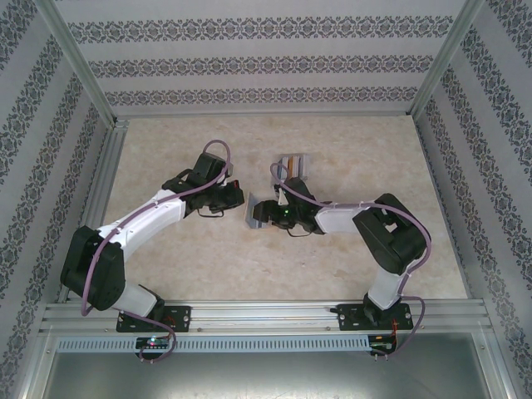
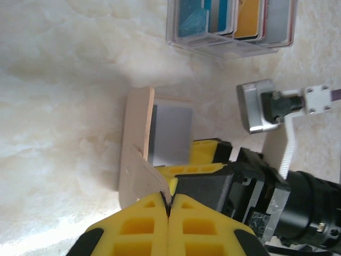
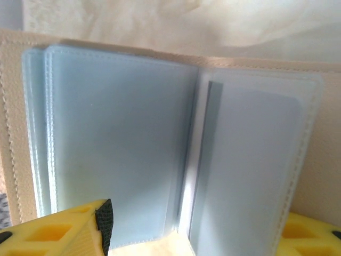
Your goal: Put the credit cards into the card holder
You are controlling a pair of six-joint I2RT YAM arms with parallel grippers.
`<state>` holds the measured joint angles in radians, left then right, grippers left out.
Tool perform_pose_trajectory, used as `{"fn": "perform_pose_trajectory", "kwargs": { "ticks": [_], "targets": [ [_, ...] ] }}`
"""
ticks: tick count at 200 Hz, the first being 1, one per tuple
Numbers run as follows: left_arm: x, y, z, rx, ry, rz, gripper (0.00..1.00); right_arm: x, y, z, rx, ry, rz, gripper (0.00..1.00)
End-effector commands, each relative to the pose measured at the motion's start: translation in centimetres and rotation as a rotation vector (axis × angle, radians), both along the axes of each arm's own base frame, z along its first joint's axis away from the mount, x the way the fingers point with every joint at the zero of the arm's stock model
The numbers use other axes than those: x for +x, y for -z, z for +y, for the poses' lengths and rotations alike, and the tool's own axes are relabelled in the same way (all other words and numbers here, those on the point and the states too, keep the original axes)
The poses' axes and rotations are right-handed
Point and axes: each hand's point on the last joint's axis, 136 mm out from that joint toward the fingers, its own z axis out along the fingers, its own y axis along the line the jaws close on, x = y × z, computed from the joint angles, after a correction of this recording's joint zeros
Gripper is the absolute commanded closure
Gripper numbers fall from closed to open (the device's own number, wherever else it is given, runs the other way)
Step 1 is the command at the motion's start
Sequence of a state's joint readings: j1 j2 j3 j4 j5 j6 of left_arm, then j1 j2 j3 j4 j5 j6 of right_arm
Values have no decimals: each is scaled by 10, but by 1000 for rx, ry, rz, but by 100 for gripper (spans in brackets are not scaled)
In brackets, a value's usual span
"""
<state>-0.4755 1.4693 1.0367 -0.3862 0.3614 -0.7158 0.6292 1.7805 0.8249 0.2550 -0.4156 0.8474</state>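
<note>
Evidently the left tool [image 2: 168,205] clamps the card holder [image 2: 137,133] by its tab, steadying it upright; the right tool [image 3: 197,224], jaws apart, props the pockets ahead open.

The tan leather-like folding card holder [image 3: 117,138] runs off the right wrist view's right and lower edges; yellow fingers [image 3: 69,229] of the right gripper [image 3: 192,242] cover its bottom corners. Beyond the holder, the left wrist view's top edge crops a clear plastic tray [image 2: 229,47] and its coloured credit cards [image 2: 248,18].

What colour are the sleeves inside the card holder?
Pale grey-blue, against the tan card holder; the sleeves show best in the right wrist view.
</note>
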Motion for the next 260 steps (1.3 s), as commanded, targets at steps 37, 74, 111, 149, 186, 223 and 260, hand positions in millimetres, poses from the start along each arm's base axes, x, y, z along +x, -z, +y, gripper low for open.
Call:
{"fn": "perform_pose_trajectory", "kwargs": {
  "ticks": [37, 74, 111, 149, 186, 223, 260],
  "targets": [
    [-10, 36, 29, 53, -78, 77, 98, -2, 3, -9, -217, -61, -31, 36],
    [-15, 59, 45, 85, -102, 118, 85, 0, -4, -29, -235, -33, -35, 35],
    [-12, 66, 49, 87, -103, 132, 72, 4, -21, -54, -242, 10, -62, 35],
    [-6, 52, 54, 117, -106, 90, 57, 9, -35, -76, -236, 52, -93, 38],
    [2, 28, 54, 124, -92, 32, 56, 11, -43, -98, -221, 95, -106, 40],
    [13, 4, 49, 109, -76, -33, 55, 17, -54, -127, -191, 163, -128, 41],
    [29, -7, 30, 29, -49, -55, 55, 28, -69, -158, -140, 231, -133, 41]
  ]
}}
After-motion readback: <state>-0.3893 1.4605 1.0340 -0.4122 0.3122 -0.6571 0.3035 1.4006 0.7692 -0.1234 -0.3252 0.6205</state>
